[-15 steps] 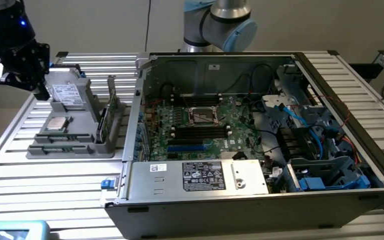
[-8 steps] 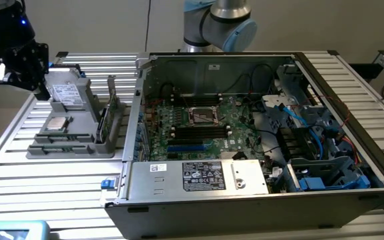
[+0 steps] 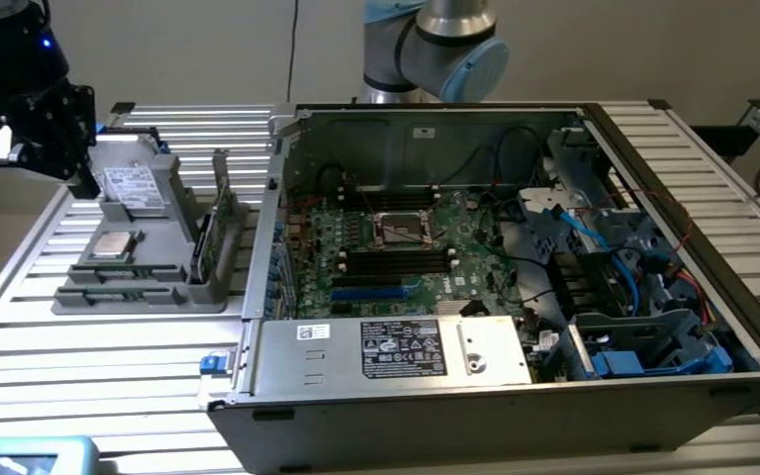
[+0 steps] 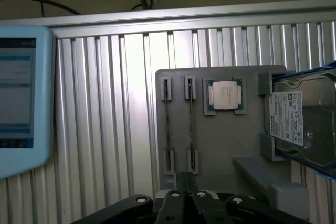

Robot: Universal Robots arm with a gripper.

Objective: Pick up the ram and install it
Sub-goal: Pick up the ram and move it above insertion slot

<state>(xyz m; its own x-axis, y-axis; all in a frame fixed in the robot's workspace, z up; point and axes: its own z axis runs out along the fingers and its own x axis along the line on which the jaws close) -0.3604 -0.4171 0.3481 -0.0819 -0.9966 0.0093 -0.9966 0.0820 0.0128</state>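
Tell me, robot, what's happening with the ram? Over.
Gripper shut, empty, above tray. Two ram sticks upright in tray, untouched. Nothing covering them. Over.

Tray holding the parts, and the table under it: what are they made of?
Tray: looks like matte gray plastic, maybe printed; dull, even surface with no glare. Table: ribbed bare metal, probably aluminium; bright streaky reflections run along the slats.

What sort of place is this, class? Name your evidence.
Probably a robot computer-assembly test cell: robot arm, open computer case, grey parts tray on a slatted metal table.
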